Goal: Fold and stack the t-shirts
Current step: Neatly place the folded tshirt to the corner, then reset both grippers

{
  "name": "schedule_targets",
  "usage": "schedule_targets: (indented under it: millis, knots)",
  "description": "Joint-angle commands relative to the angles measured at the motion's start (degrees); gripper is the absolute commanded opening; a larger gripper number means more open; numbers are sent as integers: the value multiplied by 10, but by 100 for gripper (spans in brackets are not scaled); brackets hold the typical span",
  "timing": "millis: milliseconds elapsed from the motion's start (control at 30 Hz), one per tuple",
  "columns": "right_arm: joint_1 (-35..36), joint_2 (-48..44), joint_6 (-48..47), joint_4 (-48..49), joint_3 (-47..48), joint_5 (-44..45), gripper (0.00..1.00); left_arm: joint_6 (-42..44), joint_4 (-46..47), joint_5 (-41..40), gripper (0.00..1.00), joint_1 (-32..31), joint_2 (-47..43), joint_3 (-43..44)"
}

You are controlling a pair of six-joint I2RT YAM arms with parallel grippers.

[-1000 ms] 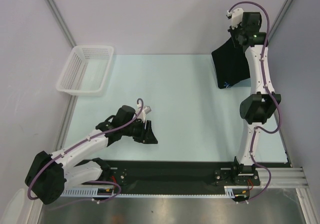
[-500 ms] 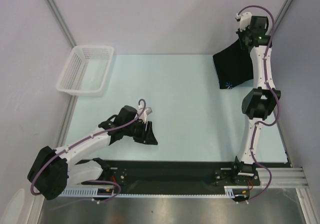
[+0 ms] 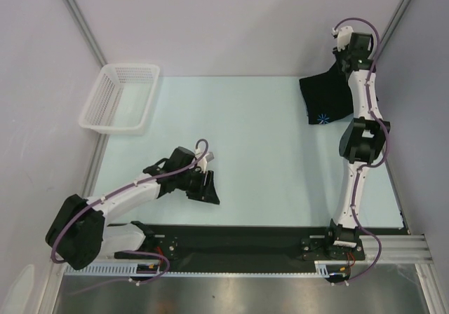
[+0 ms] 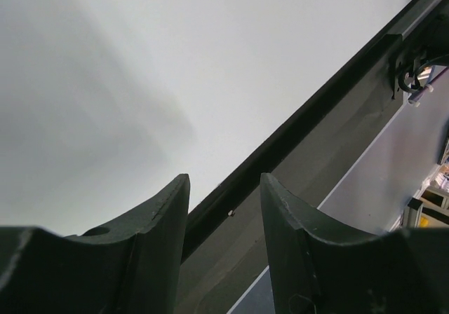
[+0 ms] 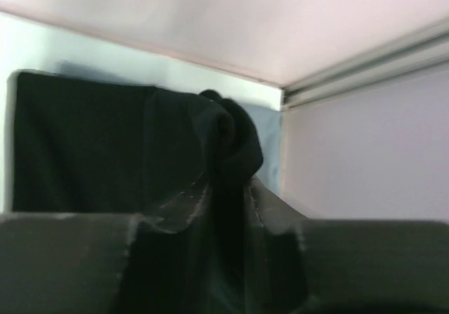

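Note:
The black t-shirt (image 3: 324, 100) lies folded at the table's far right corner, its blue-white starburst mark (image 3: 323, 118) at the near edge. One bunched edge of the black t-shirt (image 5: 91, 146) rises off the table into my right gripper (image 5: 226, 188), which is shut on it close to the back wall. In the top view the right gripper (image 3: 345, 63) hangs over the shirt's far right edge. My left gripper (image 3: 208, 188) rests low over the table's near left part. In the left wrist view the left gripper (image 4: 224, 181) is open with nothing between its fingers.
A white mesh basket (image 3: 119, 98) stands at the far left corner, partly over the table's left edge. A black rail (image 3: 245, 240) runs along the near edge between the arm bases. Walls close in right behind the right gripper.
The right arm has swung back toward the far right corner and lowered, so the black t-shirt now lies flatter and shorter. The left arm has shifted slightly.

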Motion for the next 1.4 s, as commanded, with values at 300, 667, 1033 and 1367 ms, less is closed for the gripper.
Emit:
schedule_targets:
  millis: [300,667,1033,1367]
  knots:
    - [-15,-23,94,99,66,95,89,-19,-18,7,51,10,-66,27]
    - [117,-383,541,107,-430,-123,100,-149,62,-34,66,10,-243,-26]
    - [253,-782,933,367,-1108,-228,100,-403,187,-90,98,9,-554,-246]
    - [232,-1190,1072,228,-1376,-256,100,-620,423,-45,100,9,-732,-435]
